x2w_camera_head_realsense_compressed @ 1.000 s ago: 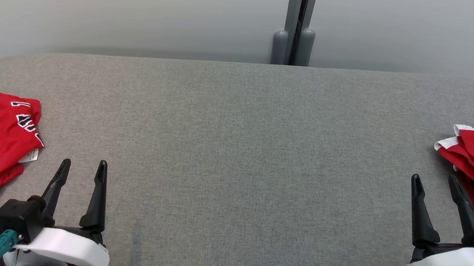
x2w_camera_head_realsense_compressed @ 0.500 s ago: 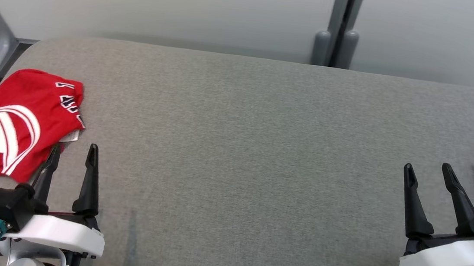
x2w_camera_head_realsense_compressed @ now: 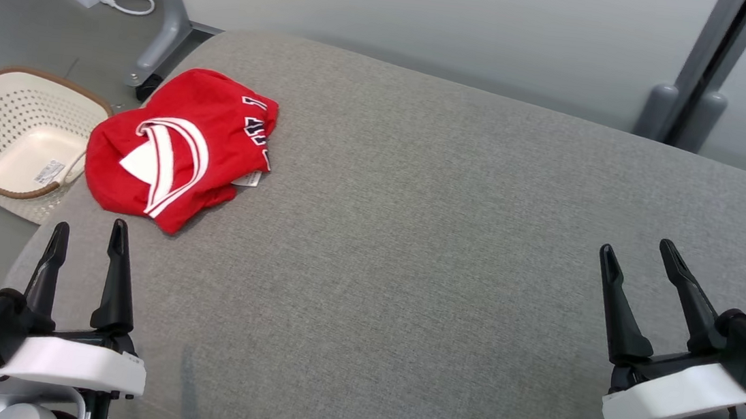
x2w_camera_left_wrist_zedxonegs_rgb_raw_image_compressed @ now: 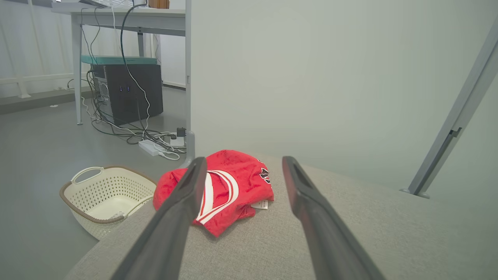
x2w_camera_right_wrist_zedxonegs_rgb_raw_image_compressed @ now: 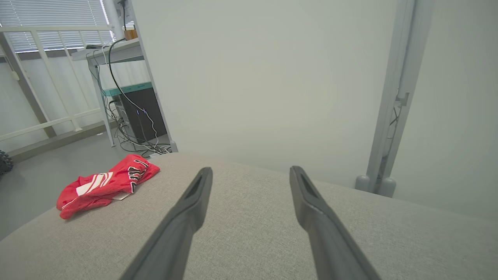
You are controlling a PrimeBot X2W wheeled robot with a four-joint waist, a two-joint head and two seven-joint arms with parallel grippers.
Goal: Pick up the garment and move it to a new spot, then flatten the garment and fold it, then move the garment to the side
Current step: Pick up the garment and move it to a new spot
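**Garment untouched; grippers empty**

Red garment lies crumpled at the table's left end, just ahead of the left gripper. That and the right gripper stand spread, holding nothing. Judged light, limp, likely to bunch; pinch a raised fold near the collar.

The head camera is looking forward and down on the grey desk from above, facing its left end, with the left hand and right hand at the bottom corners. The left wrist camera is peering low along its fingers, close to the red garment. The right wrist camera is watching that same garment from well across the desk.
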